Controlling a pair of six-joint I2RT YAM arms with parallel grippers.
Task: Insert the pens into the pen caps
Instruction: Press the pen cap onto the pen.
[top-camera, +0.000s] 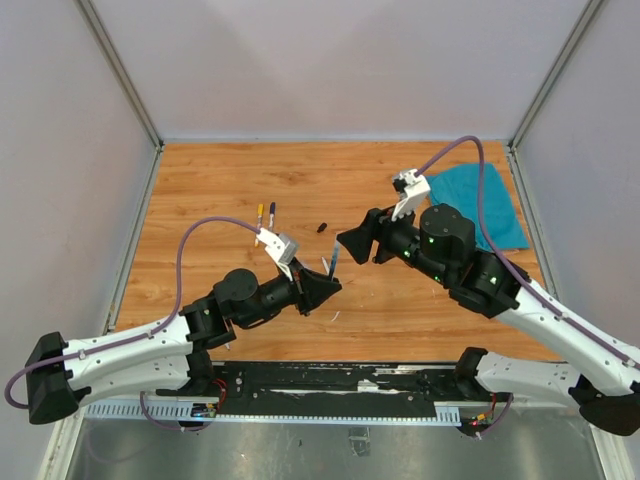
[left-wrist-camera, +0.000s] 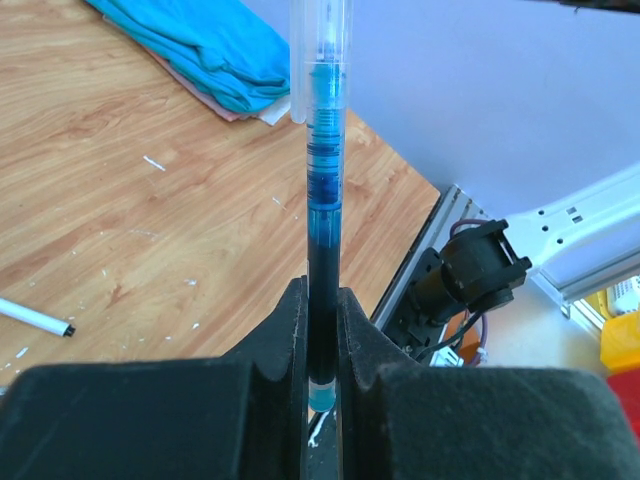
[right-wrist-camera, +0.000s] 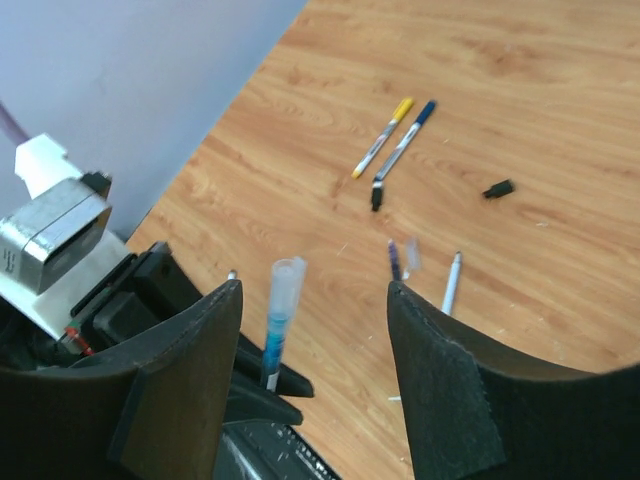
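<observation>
Blue pen upright, clear-capped; black cap loose.

1. The left gripper clamps a blue pen upright, with a clear cap over its top end.
2. Left of that pen, a teal cloth lies on the wooden table.
3. Lower left of it lies a white pen.

blue pen — top cut by frame | lower barrel hidden in left end effector
</observation>
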